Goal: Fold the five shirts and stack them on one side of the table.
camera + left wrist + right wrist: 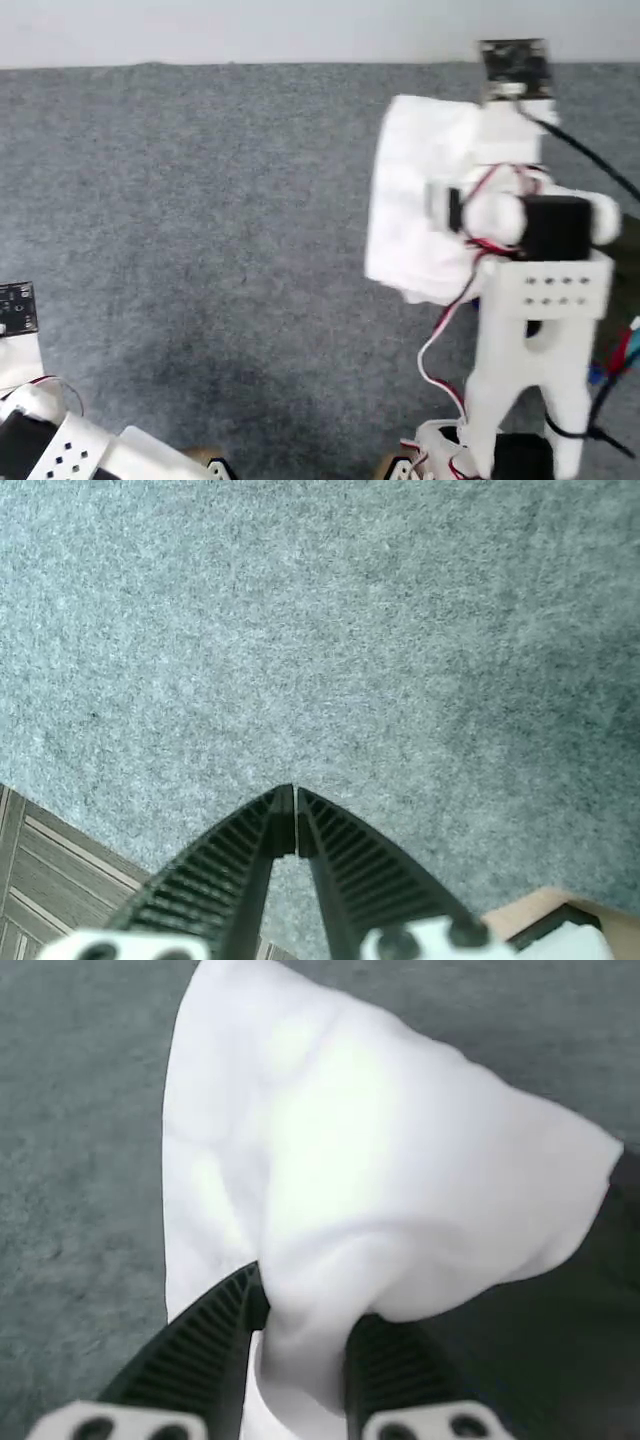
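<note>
Your right gripper (300, 1348) pinches the white shirt (415, 200), held up over the table (200, 200), right of centre; long axis runs near-to-far, one edge hidden by the arm (540, 300). Your left gripper (296, 825) is closed, empty

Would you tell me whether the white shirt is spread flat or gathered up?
Gathered up: the white shirt is bunched, pinched in the right tool.

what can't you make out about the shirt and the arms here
High view: the right arm covers part of the white shirt; whether it is one shirt or a stack cannot be told.
Right wrist view: bunched cloth hides the right gripper at its fingertips.
High view: the left arm is cut off by the bottom edge.
</note>
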Controlling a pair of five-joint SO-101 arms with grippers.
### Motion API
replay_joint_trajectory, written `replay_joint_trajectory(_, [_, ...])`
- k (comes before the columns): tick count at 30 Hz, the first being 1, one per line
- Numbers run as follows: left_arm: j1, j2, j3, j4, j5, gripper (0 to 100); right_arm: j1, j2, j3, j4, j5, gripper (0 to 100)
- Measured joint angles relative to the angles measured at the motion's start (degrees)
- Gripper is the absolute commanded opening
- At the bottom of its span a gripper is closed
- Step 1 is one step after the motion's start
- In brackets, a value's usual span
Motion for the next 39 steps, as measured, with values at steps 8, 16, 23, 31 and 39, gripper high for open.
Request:
replay_joint_trajectory(8, [0.0, 0.0, 0.0, 0.0, 0.0, 2, 16.2, 2.8, 0.0, 0.0, 6.7, 0.9])
replay_joint_trajectory(16, [0.0, 0.0, 0.0, 0.0, -0.1, 2, 28.0, 16.9, 0.0, -7.6, 10.3, 1.3])
replay_joint_trajectory(23, [0.0, 0.0, 0.0, -1.7, 0.0, 2, 32.5, 27.5, 0.1, -13.1, 12.6, 13.2])
replay_joint_trajectory(31, [0.0, 0.0, 0.0, -2.1, 0.0, 2, 33.4, 27.5, -2.5, -9.8, 11.9, 36.4])
replay_joint_trajectory(39, [0.0, 0.0, 0.0, -2.3, -0.3, 2, 31.6, 18.7, -5.7, -5.9, 11.7, 19.2])
